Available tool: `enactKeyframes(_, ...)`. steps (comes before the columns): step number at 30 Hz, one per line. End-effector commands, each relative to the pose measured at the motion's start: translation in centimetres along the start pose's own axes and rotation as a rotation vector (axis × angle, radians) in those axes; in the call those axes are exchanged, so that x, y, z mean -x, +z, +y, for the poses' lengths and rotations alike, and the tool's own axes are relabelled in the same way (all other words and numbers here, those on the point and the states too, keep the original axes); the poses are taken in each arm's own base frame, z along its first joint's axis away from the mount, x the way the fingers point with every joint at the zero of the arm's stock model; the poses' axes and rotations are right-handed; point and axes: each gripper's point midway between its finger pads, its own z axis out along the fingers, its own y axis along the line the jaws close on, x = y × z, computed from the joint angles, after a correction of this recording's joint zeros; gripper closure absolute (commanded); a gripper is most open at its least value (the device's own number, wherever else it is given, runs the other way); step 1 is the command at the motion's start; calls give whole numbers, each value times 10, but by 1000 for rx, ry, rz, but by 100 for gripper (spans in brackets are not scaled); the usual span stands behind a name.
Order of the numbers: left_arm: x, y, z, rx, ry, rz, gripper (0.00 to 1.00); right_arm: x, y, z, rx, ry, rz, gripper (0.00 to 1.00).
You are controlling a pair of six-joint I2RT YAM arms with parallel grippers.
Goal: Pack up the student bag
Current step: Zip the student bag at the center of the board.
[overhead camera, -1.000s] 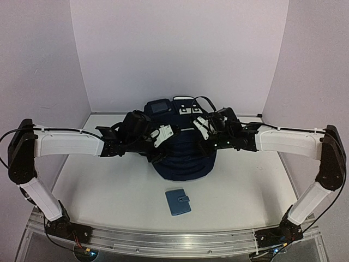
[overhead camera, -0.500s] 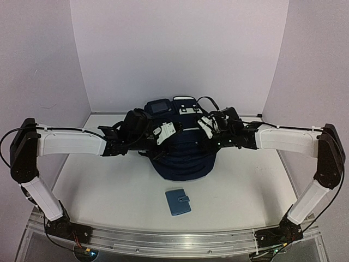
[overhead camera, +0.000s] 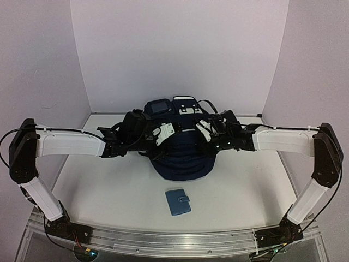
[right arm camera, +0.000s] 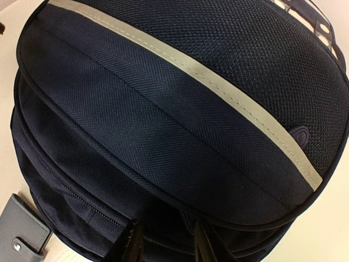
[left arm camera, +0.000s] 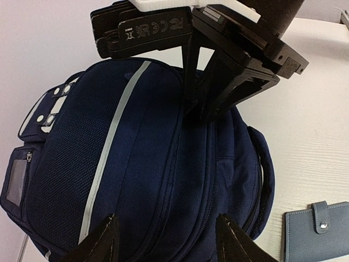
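- On the left side of the white table (overhead camera: 109, 185), the left arm reaches in toward the middle, with its wrist over the bag's left shoulder.
- The left gripper (overhead camera: 163, 132) hovers over the bag with its jaws well apart. In its wrist view both dark fingertips (left arm camera: 103, 243) frame bare navy fabric, and nothing is clamped between them.
- The student bag (overhead camera: 182, 158) lies in the middle of the table, toward the back wall. Its rounded dark navy front faces up, and its end with the white patches points to the wall.
- A pale stripe (right arm camera: 218, 82) runs crosswise along the edge of the bag's mesh panel. The zip seams beside it look closed, as far as the wrist views show.
- A small blue snap wallet (overhead camera: 178, 202) lies flat on the table just in front of the bag, nearer the arms and not touching it.
- The right gripper (overhead camera: 203, 126) sits low over the bag's right side with its jaws only slightly parted. Its two fingertips (right arm camera: 133, 243) straddle a seam (whether they pinch any fabric there cannot be told).
- The right arm stretches in from the right edge, mirroring the left.
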Motion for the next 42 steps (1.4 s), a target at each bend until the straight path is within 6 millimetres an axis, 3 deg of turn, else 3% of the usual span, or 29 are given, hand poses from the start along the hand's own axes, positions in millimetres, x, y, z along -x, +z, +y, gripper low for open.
enactKeyframes(1,29,-19,12,46,-1,-84,40,-3,9,-2,-19,16,8,75)
enactKeyframes(5,32,-22,14,52,-3,-94,39,-13,16,-18,-113,30,48,78)
enactKeyframes(9,32,-22,14,55,5,-90,39,-19,20,-17,-116,37,64,75)
enactKeyframes(12,32,-21,15,56,10,-91,39,-16,20,-18,-115,31,57,62)
enactKeyframes(17,30,-21,11,48,18,-101,39,-3,18,-23,-142,27,10,60)
enactKeyframes(19,30,-21,11,47,23,-108,39,2,18,-24,-143,25,-8,64)
enactKeyframes(24,25,-20,7,36,60,-100,39,11,11,-24,-136,25,-36,94)
enactKeyframes(26,21,-17,6,35,83,-84,39,18,2,-22,-122,30,-61,100)
enactKeyframes(32,22,-4,14,71,159,-80,40,26,-19,-15,-77,39,-101,100)
enactKeyframes(38,28,12,20,92,217,-78,40,23,-15,-8,-40,28,-89,100)
enactKeyframes(42,31,11,22,99,216,-88,40,14,-2,-3,-12,1,-52,82)
